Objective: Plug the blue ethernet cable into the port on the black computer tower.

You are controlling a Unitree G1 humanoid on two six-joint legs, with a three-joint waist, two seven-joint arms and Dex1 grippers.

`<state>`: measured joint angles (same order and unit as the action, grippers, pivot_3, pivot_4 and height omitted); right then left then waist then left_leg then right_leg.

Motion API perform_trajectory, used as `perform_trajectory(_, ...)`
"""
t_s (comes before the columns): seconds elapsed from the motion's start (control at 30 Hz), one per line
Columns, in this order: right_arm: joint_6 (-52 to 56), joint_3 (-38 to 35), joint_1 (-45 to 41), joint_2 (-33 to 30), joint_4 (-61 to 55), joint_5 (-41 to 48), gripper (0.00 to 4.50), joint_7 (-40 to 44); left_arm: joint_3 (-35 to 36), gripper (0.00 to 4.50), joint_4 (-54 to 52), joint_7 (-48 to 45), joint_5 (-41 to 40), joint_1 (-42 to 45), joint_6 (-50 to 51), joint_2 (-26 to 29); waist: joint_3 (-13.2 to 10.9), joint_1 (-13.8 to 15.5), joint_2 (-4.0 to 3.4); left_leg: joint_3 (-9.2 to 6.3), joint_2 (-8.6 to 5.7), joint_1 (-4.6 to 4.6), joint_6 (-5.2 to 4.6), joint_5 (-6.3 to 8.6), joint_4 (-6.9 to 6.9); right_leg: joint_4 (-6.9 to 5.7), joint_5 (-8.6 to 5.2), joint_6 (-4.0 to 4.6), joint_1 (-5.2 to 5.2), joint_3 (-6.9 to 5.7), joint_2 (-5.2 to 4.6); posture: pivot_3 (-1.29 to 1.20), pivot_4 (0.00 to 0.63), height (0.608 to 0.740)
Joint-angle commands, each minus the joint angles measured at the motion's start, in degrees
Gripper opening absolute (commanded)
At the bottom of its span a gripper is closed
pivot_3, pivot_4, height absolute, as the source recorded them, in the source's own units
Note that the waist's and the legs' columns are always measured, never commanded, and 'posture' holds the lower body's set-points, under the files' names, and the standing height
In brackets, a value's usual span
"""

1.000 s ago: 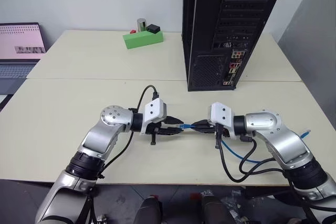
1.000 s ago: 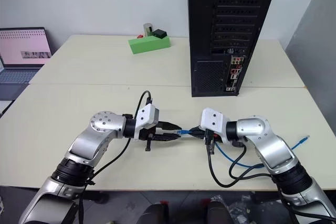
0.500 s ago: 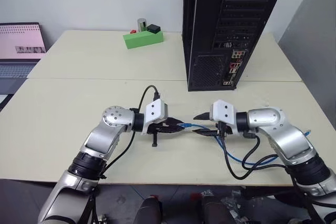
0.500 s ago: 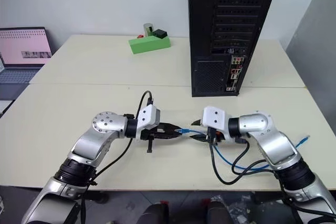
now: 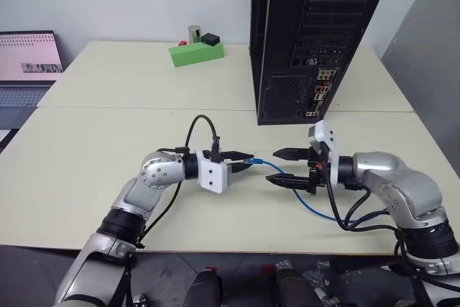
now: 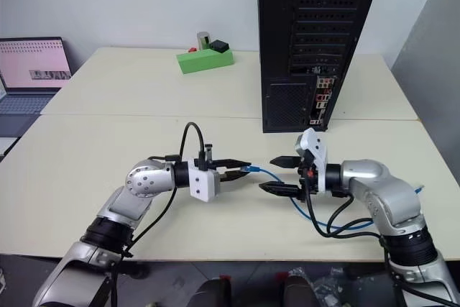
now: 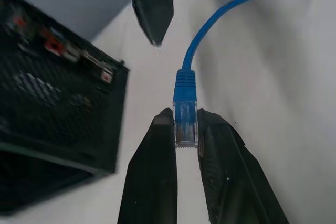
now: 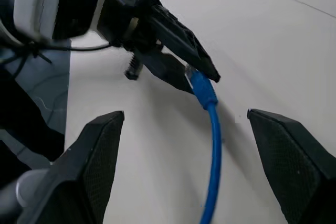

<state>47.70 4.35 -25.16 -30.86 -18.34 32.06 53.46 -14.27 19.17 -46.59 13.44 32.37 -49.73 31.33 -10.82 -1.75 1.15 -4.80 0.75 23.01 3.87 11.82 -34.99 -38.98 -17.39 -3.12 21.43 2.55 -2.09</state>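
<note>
Above the table point(image 5: 93, 141), blue ethernet cable point(image 7: 185, 111) in left hand point(image 5: 246, 161).

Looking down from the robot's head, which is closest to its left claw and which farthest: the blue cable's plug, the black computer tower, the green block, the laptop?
From the left gripper:
1. Blue ethernet cable: its plug is pinched in that gripper.
2. Black computer tower: behind, toward the robot's right.
3. Green block: far side of the table.
4. Laptop: beyond the table's left edge; farthest.

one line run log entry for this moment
left gripper: shut on blue ethernet cable | right gripper: open | port: unplugged
</note>
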Motion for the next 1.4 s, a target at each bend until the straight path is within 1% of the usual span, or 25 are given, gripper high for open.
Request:
perform_trajectory(0.03, 2.71, -2.82, 0.16, 1.99, -2.08, 4.05, 3.97, -3.41, 1.76, 0.27, 3.22, 8.15, 4.92, 2.11, -12.94, 0.38, 0.0, 0.04, 0.0, 0.0, -0.02, 0.0, 0.0, 0.0, 0.0, 0.0, 0.0, 0.0, -0.01, 0.0, -0.02, 0.0, 0.15, 0.74)
perform_trajectory(0.17, 4.18, -3.42, -0.05, 3.98, -1.67, 6.19, 3.97, -5.71, 2.49, 0.27, 5.81, 14.3, 8.89, 3.59, -17.89, 0.44, 0.0, -0.04, 0.0, -0.01, -0.03, 0.0, 0.0, 0.0, 0.0, -0.01, 0.0, -0.01, 0.0, -0.03, -0.03, 0.0, 0.15, 0.74)
perform_trajectory(0.4, 4.68, -3.76, -0.25, 4.85, -0.97, 8.1, 3.97, -6.98, 1.64, 0.27, 8.46, 19.68, 12.72, 4.36, -19.85, 1.41, 0.0, -0.12, 0.0, -0.01, -0.03, -0.01, 0.0, 0.0, 0.01, -0.03, 0.0, -0.01, 0.0, -0.04, -0.02, 0.0, 0.15, 0.74)
perform_trajectory(0.47, 4.68, -4.04, -0.37, 5.14, -0.73, 8.63, 3.61, -7.38, 1.31, 0.27, 8.64, 20.68, 13.16, 4.42, -19.85, 1.62, 0.0, -0.11, 0.0, -0.01, -0.03, 0.0, 0.0, 0.0, 0.01, -0.04, 0.0, -0.01, 0.01, -0.05, -0.02, 0.0, 0.15, 0.74)
perform_trajectory(0.5, 4.68, -4.18, -0.43, 5.28, -0.68, 8.9, 3.51, -7.7, 1.11, 0.27, 8.69, 20.96, 13.37, 4.37, -19.49, 1.73, 0.0, -0.1, 0.0, -0.01, -0.03, 0.0, 0.0, 0.0, 0.01, -0.04, 0.0, -0.01, 0.01, -0.04, -0.02, 0.0, 0.15, 0.74)
perform_trajectory(0.6, 4.85, -4.13, -0.51, 5.21, -0.67, 9.39, 2.78, -7.91, 0.71, 0.27, 8.79, 21.97, 13.95, 4.16, -19.68, 1.84, 0.0, -0.1, 0.0, -0.01, -0.03, 0.0, 0.0, 0.0, 0.01, -0.03, 0.0, -0.01, 0.0, -0.05, -0.02, 0.0, 0.15, 0.74)
perform_trajectory(0.67, 4.89, -3.95, -0.57, 5.19, -0.56, 9.4, 2.39, -7.96, 0.58, 0.27, 8.49, 22.56, 14.06, 4.06, -19.78, 1.85, 0.0, -0.1, 0.0, -0.01, -0.03, 0.0, 0.0, 0.0, 0.01, -0.03, 0.0, -0.01, 0.0, -0.05, -0.02, 0.0, 0.15, 0.74)
perform_trajectory(0.77, 4.89, -3.69, -0.82, 5.48, -0.31, 9.46, 1.55, -8.3, 0.35, 0.27, 7.96, 23.18, 14.27, 3.94, -19.72, 1.96, 0.0, -0.1, 0.0, -0.01, -0.03, 0.0, 0.0, 0.0, 0.01, -0.04, 0.0, -0.01, 0.0, -0.05, -0.02, 0.0, 0.15, 0.74)
perform_trajectory(0.87, 5.14, -3.65, -1.32, 5.95, 0.15, 9.88, 0.84, -8.74, -0.05, 0.27, 7.23, 23.71, 14.38, 3.54, -19.71, 2.03, 0.0, -0.11, 0.0, -0.01, -0.03, 0.0, 0.0, 0.0, 0.01, -0.04, 0.0, -0.01, 0.0, -0.05, -0.02, 0.0, 0.15, 0.74)
perform_trajectory(1.0, 5.31, -3.3, -1.93, 5.94, 0.7, 9.96, 0.06, -8.39, 0.43, 0.27, 7.42, 24.94, 15.3, 3.45, -19.52, 2.17, 0.0, -0.11, 0.0, -0.01, -0.03, 0.0, 0.0, 0.0, 0.01, -0.04, 0.0, -0.01, 0.0, -0.05, -0.02, 0.0, 0.15, 0.74)
perform_trajectory(1.03, 5.43, -3.33, -1.96, 5.95, 0.71, 10.12, 0.0, -8.38, 0.52, 0.27, 7.43, 25.31, 15.59, 3.46, -19.39, 2.22, 0.0, -0.11, 0.0, -0.01, -0.03, 0.0, 0.0, 0.0, 0.01, -0.04, 0.0, -0.01, 0.0, -0.05, -0.02, 0.0, 0.15, 0.74)
perform_trajectory(1.4, 6.16, -3.81, -3.19, 5.74, 2.63, 11.13, 0.0, -8.08, 0.0, 0.27, 7.43, 28.89, 17.99, 3.31, -19.31, 2.59, 0.0, -0.11, 0.0, -0.01, -0.03, 0.0, 0.0, 0.0, 0.01, -0.04, 0.0, -0.01, 0.01, -0.05, -0.02, 0.0, 0.15, 0.74)
